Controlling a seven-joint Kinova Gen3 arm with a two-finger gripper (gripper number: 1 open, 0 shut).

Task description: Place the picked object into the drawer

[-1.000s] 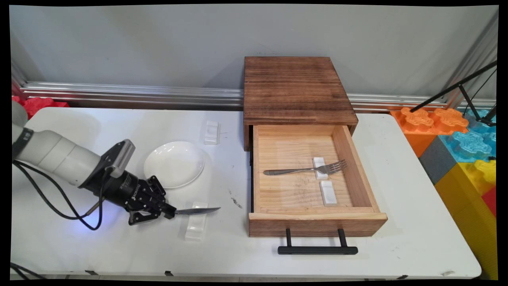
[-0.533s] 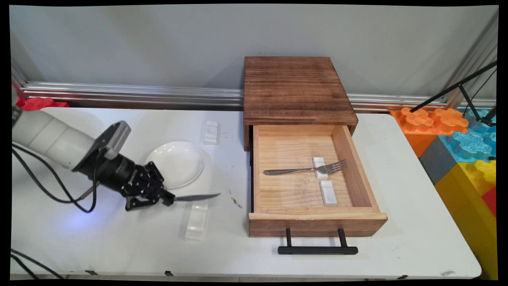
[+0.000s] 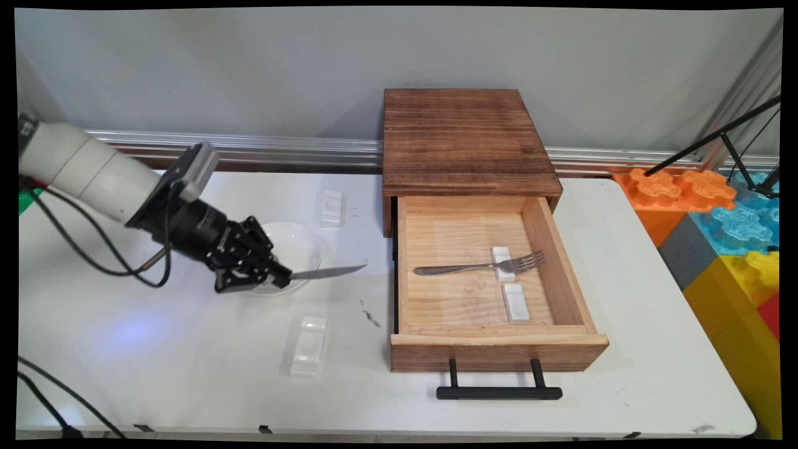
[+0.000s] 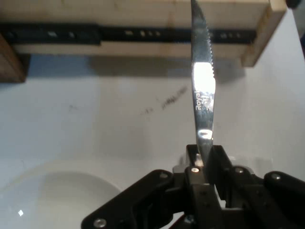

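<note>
The gripper (image 3: 282, 277) is clamped on the handle end of a serrated table knife (image 3: 327, 272), holding it level above the white plate (image 3: 299, 245), blade aimed at the open wooden drawer (image 3: 492, 340) on the bench (image 3: 187, 374).

Your main view sits above the near side of the bench (image 3: 187, 374) and looks down across it to the wall (image 3: 249, 68) behind, far enough back to take in the whole top and the open drawer (image 3: 492, 349). Your hand view rides on the hand (image 4: 206, 160), close above the bench (image 4: 95, 124), and faces along the knife (image 4: 203, 90) toward the drawer's side (image 4: 119, 47). Both views share the knife (image 3: 327, 272), the plate (image 3: 299, 246) (image 4: 57, 195), the scuffed patch of bench and that side of the drawer.
</note>
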